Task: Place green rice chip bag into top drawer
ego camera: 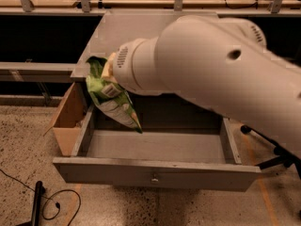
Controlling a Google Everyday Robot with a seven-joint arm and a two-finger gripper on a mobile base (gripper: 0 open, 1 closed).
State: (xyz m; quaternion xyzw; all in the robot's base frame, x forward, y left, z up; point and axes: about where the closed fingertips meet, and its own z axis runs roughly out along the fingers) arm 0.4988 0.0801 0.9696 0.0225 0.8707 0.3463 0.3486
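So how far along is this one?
Done: the top drawer stands open and the green rice chip bag is lifted. In hand: the gripper, above the drawer's left rear, holds the bag's top so it dangles over the opening. Left: lower, release it inside.
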